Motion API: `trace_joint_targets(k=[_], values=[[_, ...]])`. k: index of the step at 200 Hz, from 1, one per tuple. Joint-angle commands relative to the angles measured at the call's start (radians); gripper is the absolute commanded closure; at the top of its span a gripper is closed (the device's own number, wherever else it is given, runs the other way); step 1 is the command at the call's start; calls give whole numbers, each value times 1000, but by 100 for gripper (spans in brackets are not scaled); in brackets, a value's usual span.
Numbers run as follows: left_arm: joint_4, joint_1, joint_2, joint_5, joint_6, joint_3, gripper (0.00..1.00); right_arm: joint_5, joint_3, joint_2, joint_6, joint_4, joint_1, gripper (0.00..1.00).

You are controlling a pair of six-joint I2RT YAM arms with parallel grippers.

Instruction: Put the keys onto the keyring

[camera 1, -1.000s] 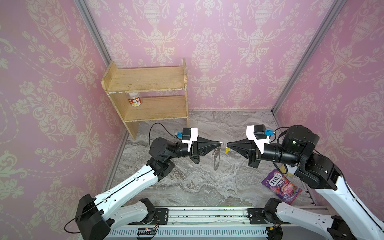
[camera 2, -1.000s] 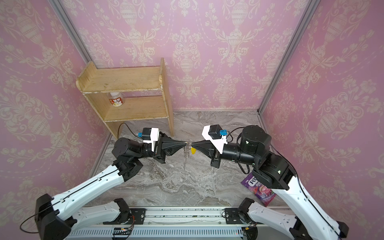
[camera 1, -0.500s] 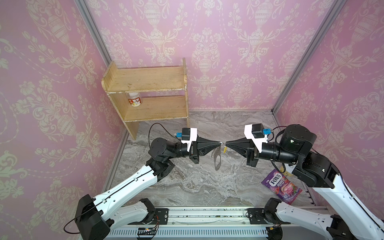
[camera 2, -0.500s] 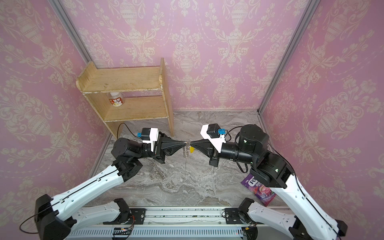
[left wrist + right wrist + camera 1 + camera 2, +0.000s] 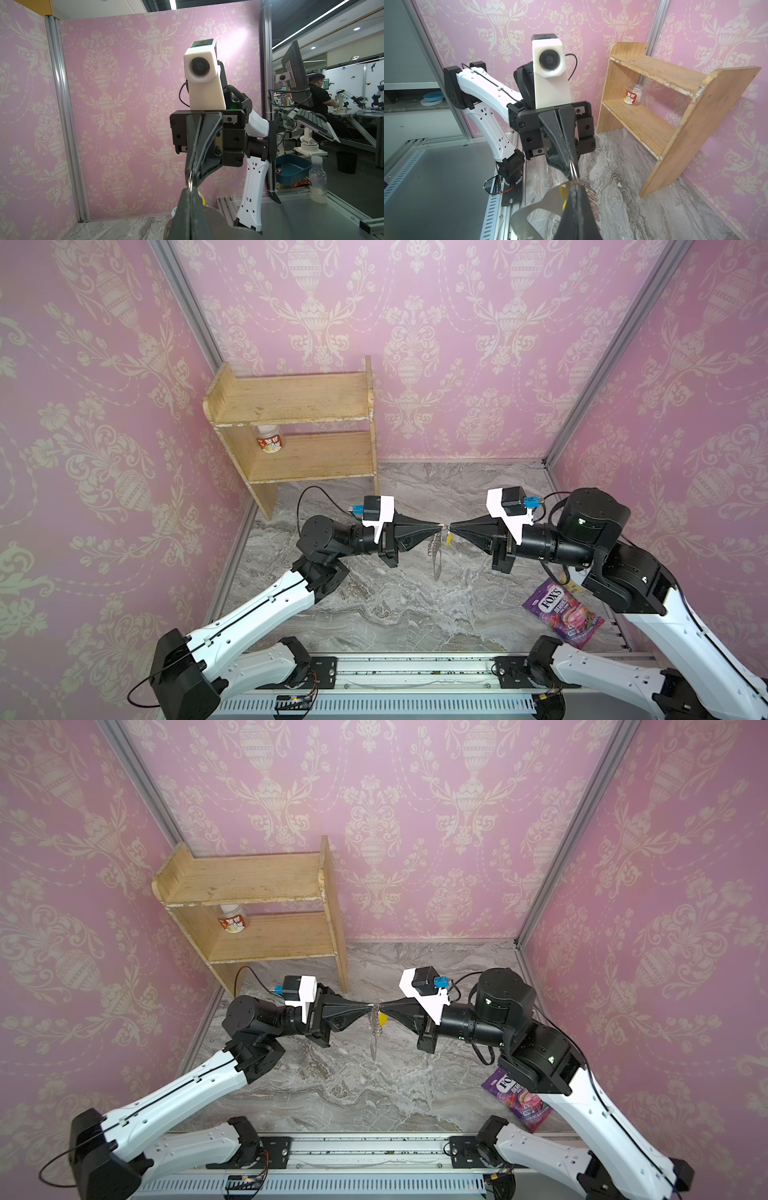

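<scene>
Here, left tool (image 5: 440, 525) pinching the keyring (image 5: 435, 558) tight, fob dangling toward 6 o'clock — right tool (image 5: 451, 527) meeting it tip-to-tip from 3 o'clock, clamping the keys (image 5: 449, 538).

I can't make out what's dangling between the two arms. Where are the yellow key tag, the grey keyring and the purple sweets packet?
yellow key tag (image 5: 449, 537): a top view, on its yellow body.
grey keyring (image 5: 547, 197): right wrist view, flat face above the cutout.
purple sweets packet (image 5: 562, 612): a top view, its printed front.

Pink damask walls (image 5: 457, 344); grey marble floor (image 5: 395, 614); wooden shelf (image 5: 299, 398) back left.
</scene>
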Motion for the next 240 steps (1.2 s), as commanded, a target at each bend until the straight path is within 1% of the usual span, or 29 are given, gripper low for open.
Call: trace_joint_targets(k=[1, 42, 79, 123, 149, 204, 240], values=[[19, -10, -19, 49, 10, 35, 100, 9, 0, 9, 22, 24, 6, 100], [27, -10, -11, 63, -4, 43, 100, 14, -3, 14, 17, 32, 6, 100], [55, -11, -2, 75, -38, 46, 100, 62, -27, -12, 1, 47, 6, 100], [116, -10, 37, 120, -138, 70, 100, 99, -77, -49, -32, 103, 7, 100], [119, -10, 53, 139, -173, 86, 100, 105, -81, -62, -52, 116, 6, 100], [102, -10, 72, 189, -223, 112, 100, 160, -64, -78, -130, 84, 6, 100], [82, -11, 83, 223, -242, 120, 100, 153, -55, -75, -152, 87, 6, 100]])
